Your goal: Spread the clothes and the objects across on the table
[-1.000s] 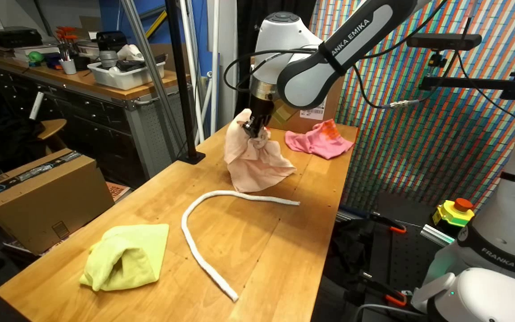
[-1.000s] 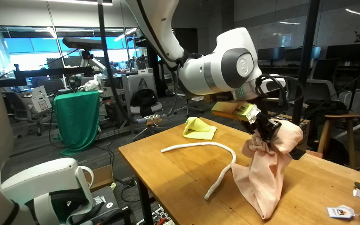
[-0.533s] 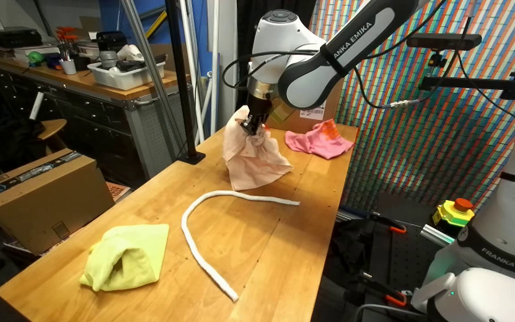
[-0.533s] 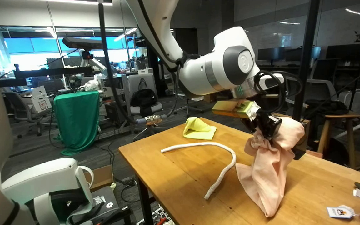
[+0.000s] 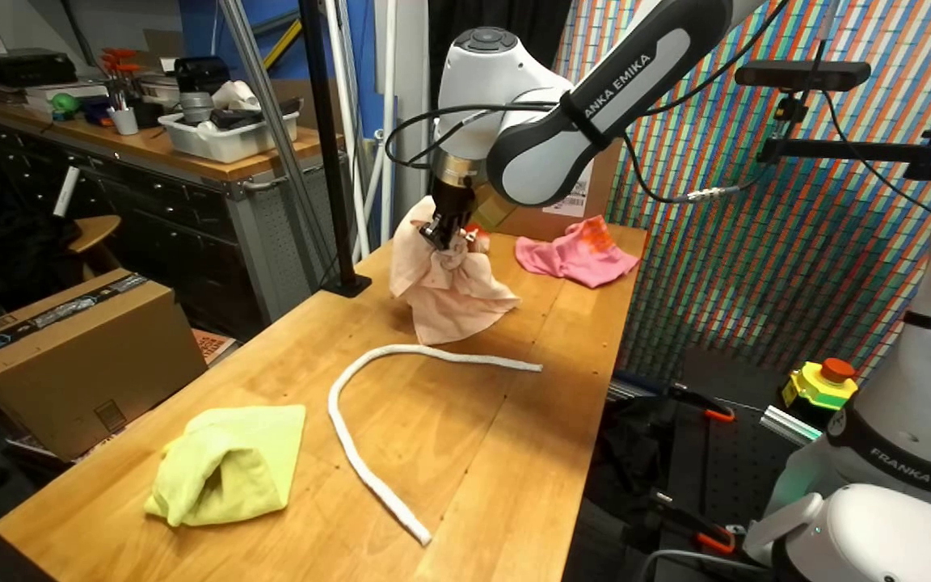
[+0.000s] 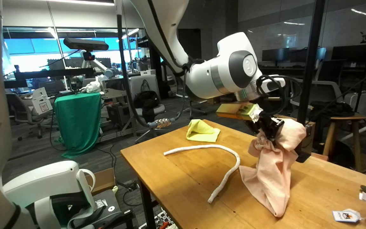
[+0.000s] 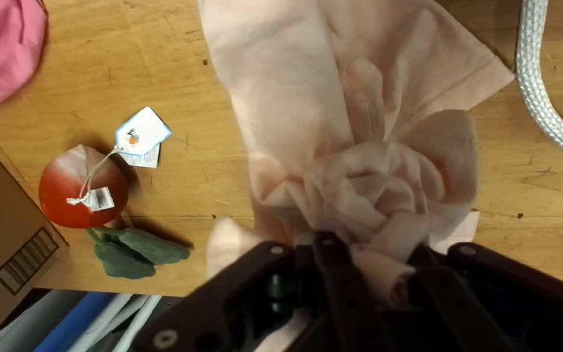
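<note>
My gripper (image 7: 377,252) is shut on a bunched peach cloth (image 7: 286,88); a knotted fold sits between the fingers. In both exterior views the gripper (image 5: 443,230) (image 6: 271,132) holds the cloth (image 5: 461,303) (image 6: 273,178) over the far part of the table, its lower end hanging to or just above the wood. A white rope (image 5: 352,440) lies curved near the cloth's corner. A yellow cloth (image 5: 259,461) lies partly folded at the table's near end. A crumpled pink cloth (image 5: 570,255) lies at the far end. A red-and-white toy vegetable (image 7: 61,195) with green leaves and tags lies nearby.
The wooden table (image 5: 506,453) has a black post (image 5: 344,279) at its edge. A cardboard box (image 7: 3,220) stands at the far end, beside the toy vegetable. The robot base and another white device (image 5: 902,533) stand off the table's side.
My gripper and the peach cloth have shifted slightly left in an exterior view. The cloth's lower corner has drawn a little away from the rope. The other objects have not moved.
</note>
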